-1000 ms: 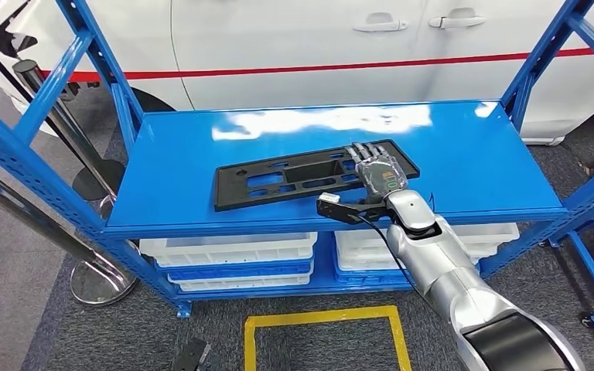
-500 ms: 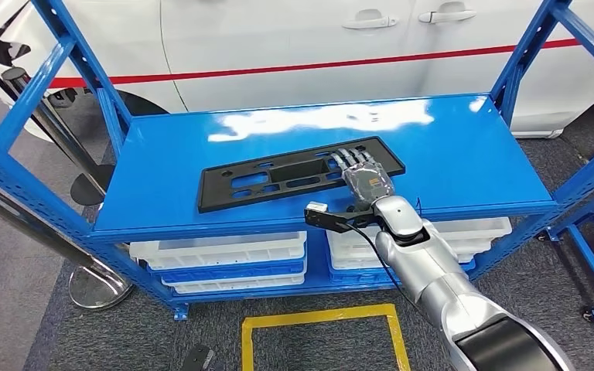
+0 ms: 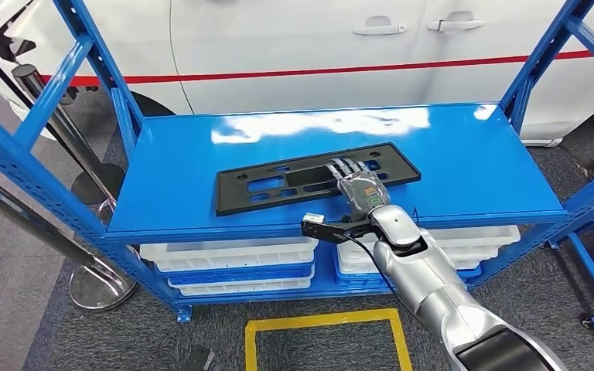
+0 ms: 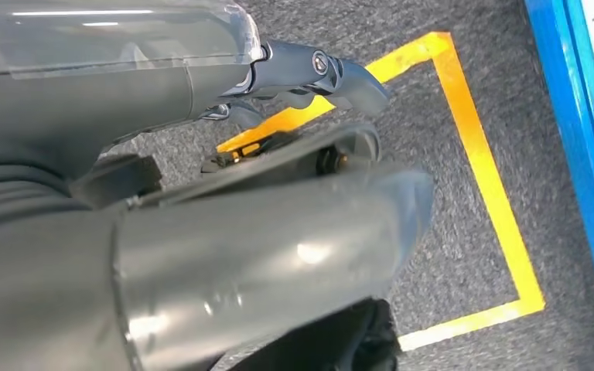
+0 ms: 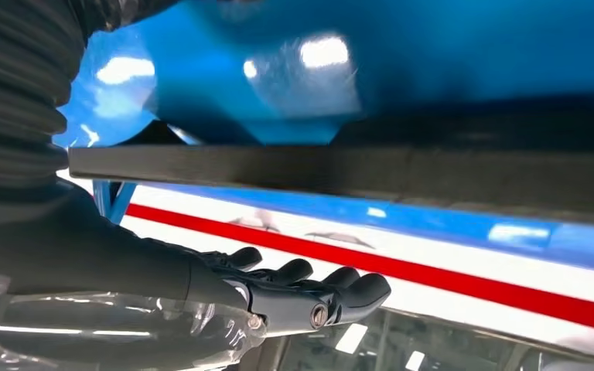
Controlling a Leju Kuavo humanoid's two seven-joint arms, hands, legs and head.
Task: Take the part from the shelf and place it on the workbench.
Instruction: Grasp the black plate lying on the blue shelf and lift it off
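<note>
Black plastic, flat and long with a bunch of cutouts in it, that's the part [image 3: 315, 178] I'm after. It's lying flat on the top deck of the blue shelf [image 3: 464, 154], a bit toward the front edge and angled slightly, right-hand end further back.

My right hand [image 3: 358, 185] is over the right portion of it, fingers [image 3: 347, 165] stretched out flat across the top face and apart. From the head view it looks like they're resting on the part or just above it, honestly can't tell which. Nothing's gripped yet; in the right wrist view my fingers are straight and the part's dark edge [image 5: 356, 174] runs across with nothing curled around it. So the hand's open, no grasp.

My left hand [image 4: 309, 73] is hanging down by my side over the grey carpet and the yellow floor tape [image 4: 479, 154], holding nothing as far as I can see, though whether the fingers are curled or loose I can't tell.

So I'd call this the reach/pre-grasp step, early in the job. Next I probably need a thumb under the near edge and fingers over the top. Tricky bit: it's thin and flush on the deck, so it may need dragging to the shelf lip first. It's also long, so grabbing near one end could make it sag or twist.

Behind the shelf there's a white car [image 3: 294, 39] with a red stripe, and white bins [image 3: 232, 251] sit on the lower level.
</note>
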